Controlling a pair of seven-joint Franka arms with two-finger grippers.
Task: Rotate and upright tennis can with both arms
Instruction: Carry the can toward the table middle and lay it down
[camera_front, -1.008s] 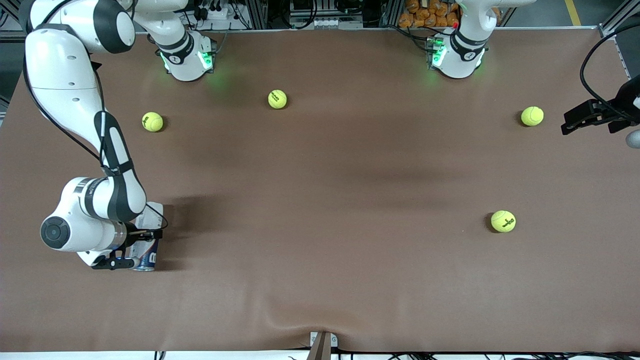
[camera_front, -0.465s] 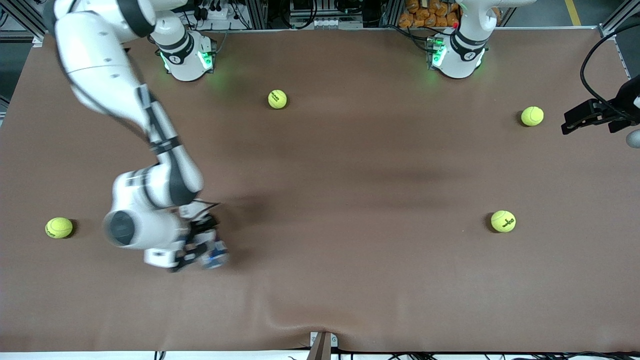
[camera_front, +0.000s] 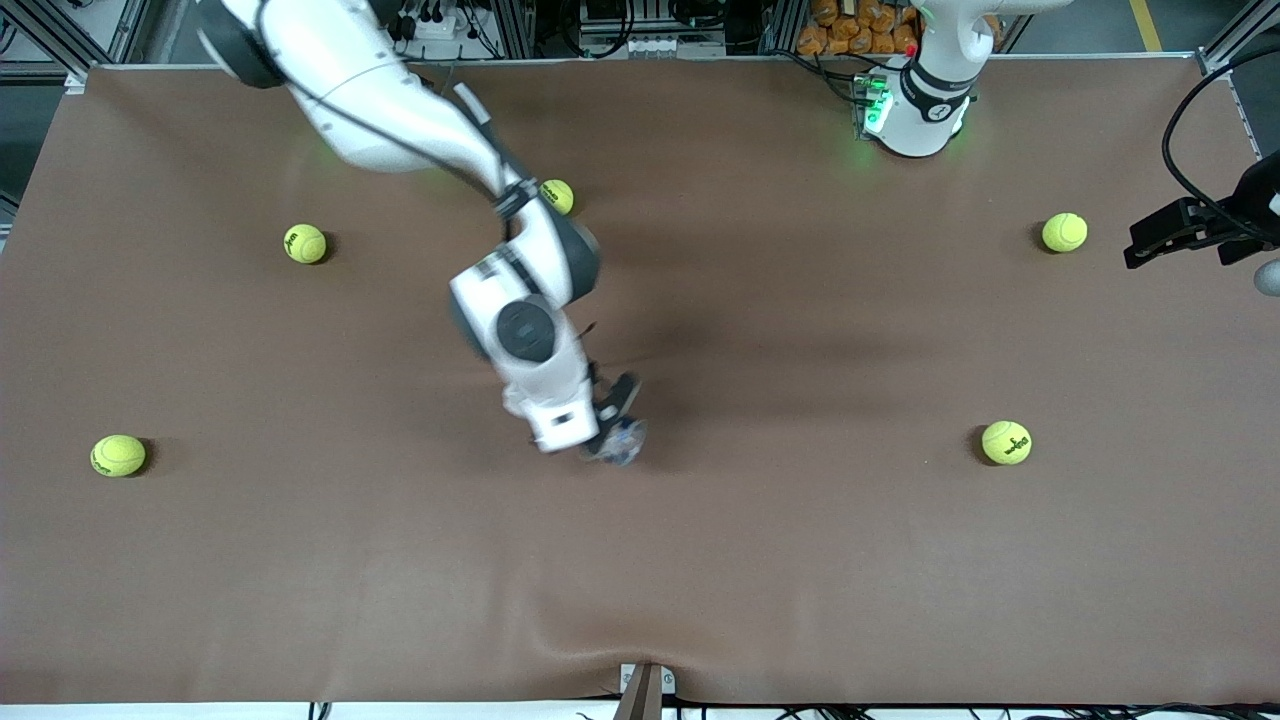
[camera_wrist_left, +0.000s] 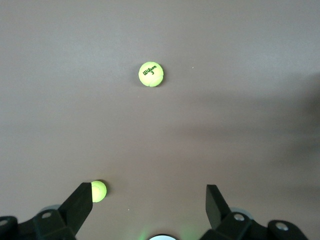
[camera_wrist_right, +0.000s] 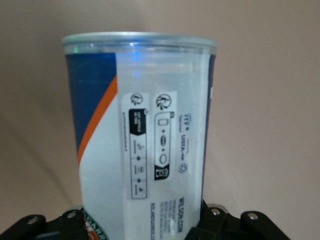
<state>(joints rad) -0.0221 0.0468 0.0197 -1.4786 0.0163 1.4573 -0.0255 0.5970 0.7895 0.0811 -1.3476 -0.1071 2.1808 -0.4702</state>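
The tennis can (camera_wrist_right: 142, 135) is a clear and white tube with a navy and orange label. My right gripper (camera_wrist_right: 142, 227) is shut on it, a finger on each side of its lower part, and its rimmed end points away from the wrist. In the front view my right gripper (camera_front: 612, 420) holds the can (camera_front: 626, 443) in the air over the middle of the table. My left gripper (camera_front: 1150, 240) waits open and empty over the left arm's end of the table. In the left wrist view its fingers (camera_wrist_left: 148, 195) stand wide apart above bare table.
Several yellow-green tennis balls lie on the brown table (camera_front: 800, 560): one (camera_front: 305, 243) and one (camera_front: 118, 455) toward the right arm's end, one (camera_front: 557, 196) partly under the right arm, one (camera_front: 1064, 232) beside the left gripper, one (camera_front: 1006, 442) nearer the camera. The left wrist view shows two balls (camera_wrist_left: 151, 74) (camera_wrist_left: 98, 191).
My right arm has swung from the right arm's end of the table to over its middle, carrying the can. The left arm has not moved.
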